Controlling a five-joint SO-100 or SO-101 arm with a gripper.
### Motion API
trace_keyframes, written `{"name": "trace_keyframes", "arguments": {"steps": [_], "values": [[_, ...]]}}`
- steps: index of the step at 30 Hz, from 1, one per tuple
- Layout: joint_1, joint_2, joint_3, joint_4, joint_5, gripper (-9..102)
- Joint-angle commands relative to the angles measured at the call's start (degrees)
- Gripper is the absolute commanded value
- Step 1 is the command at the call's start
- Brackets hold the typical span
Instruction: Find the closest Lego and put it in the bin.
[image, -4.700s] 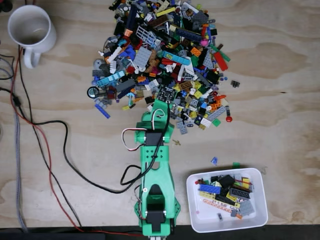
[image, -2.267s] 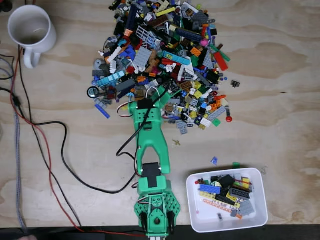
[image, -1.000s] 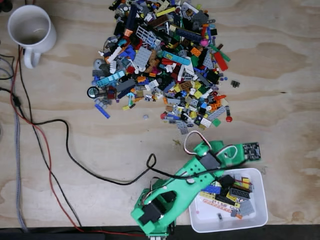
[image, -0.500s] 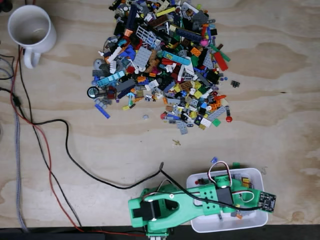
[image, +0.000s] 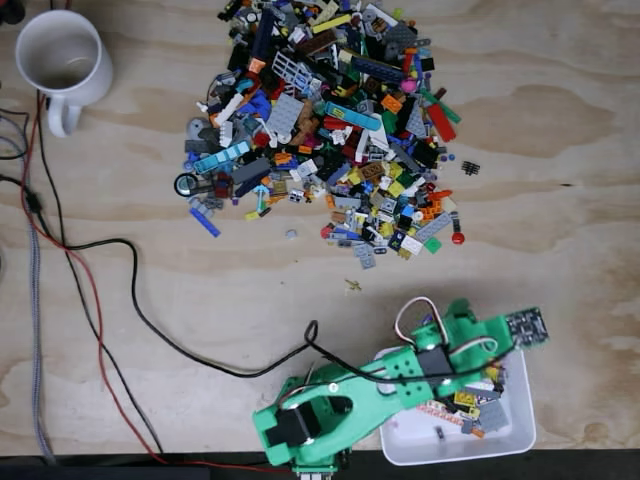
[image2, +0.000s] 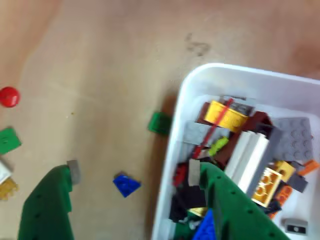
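The white bin (image: 522, 432) sits at the lower right of the fixed view with several mixed bricks in it. My green arm reaches across its top edge, and the gripper (image: 500, 338) is by its upper right corner. A black square with pale dots (image: 527, 325) rides at the arm's very tip; I cannot tell whether it is the Lego or a part of the arm. In the wrist view the gripper (image2: 134, 172) is open with nothing between its fingers. One green finger (image2: 47, 205) hangs over bare table and the other over the bin (image2: 225, 70).
A big pile of loose bricks (image: 330, 120) fills the top middle. A white mug (image: 62, 58) stands top left, and cables (image: 110, 300) run down the left. A blue piece (image2: 125, 185), a green piece (image2: 160, 122) and a red stud (image2: 9, 96) lie outside the bin.
The arm left the pile and swung right over the bin. In the last half second its tip moved from the bin's lower right up to its upper right corner.
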Motion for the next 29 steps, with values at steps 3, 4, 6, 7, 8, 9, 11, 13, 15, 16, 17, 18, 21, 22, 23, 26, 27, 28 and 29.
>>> {"name": "trace_keyframes", "arguments": {"steps": [3,4,6,7,8,9,11,13,15,16,17,18,21,22,23,26,27,28,29], "values": [[-30.32,5.27,-3.78,4.57,15.47,26],[-34.54,4.92,-3.69,5.89,17.93,25],[-42.89,3.96,-2.90,6.94,23.99,24],[-47.11,2.72,-3.16,8.09,26.81,24],[-50.98,2.02,-2.99,8.70,28.92,24],[-54.40,1.93,-2.55,9.05,30.50,24],[-59.85,1.32,-2.37,9.84,32.26,24],[-64.78,0.18,-2.64,10.20,33.40,23],[-67.50,-1.58,-3.78,10.11,34.10,23],[-68.29,-2.72,-4.57,10.20,34.01,23],[-69.17,-3.43,-4.92,9.93,34.01,23],[-69.87,-3.87,-5.01,9.49,34.19,23],[-70.49,-4.57,-4.48,8.44,34.01,23],[-70.40,-5.10,-4.48,8.17,33.93,23],[-70.40,-5.36,-4.31,8.00,34.10,23],[-70.31,-5.10,-3.43,7.65,33.93,23],[-70.40,-5.10,-3.34,7.56,34.10,23],[-70.66,-5.19,-3.34,7.65,34.19,23],[-70.93,-5.10,-3.16,7.65,34.37,23]]}}
